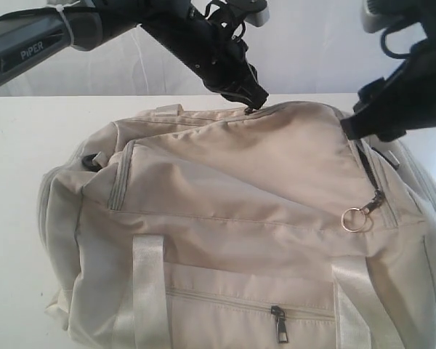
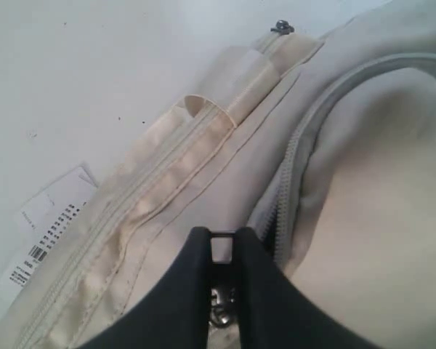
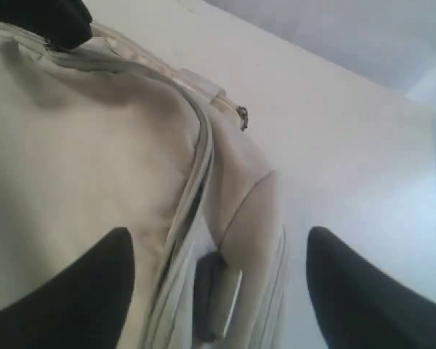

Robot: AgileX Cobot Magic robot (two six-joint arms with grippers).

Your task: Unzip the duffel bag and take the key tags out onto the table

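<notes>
The cream duffel bag [image 1: 232, 218] fills the middle of the white table [image 1: 22, 145]. At the bag's far top edge my left gripper [image 1: 256, 100] is shut on a dark metal zipper pull [image 2: 221, 246] of the main zipper [image 2: 285, 196], which gapes slightly beside it. My right gripper [image 1: 360, 123] hovers open over the bag's right end, its fingers [image 3: 94, 280] straddling a black strap ring [image 3: 207, 294] and the zipper seam [image 3: 192, 203]. A second pull with a metal ring [image 1: 357, 217] hangs on the right side. The key tags are hidden.
A front pocket zipper pull [image 1: 278, 325] lies low on the near side, between the pale webbing handles [image 1: 147, 291]. A printed paper label [image 2: 47, 225] lies on the table [image 2: 94, 73] beside the bag's far side. Bare tabletop [image 3: 334, 145] extends beyond the bag's right end.
</notes>
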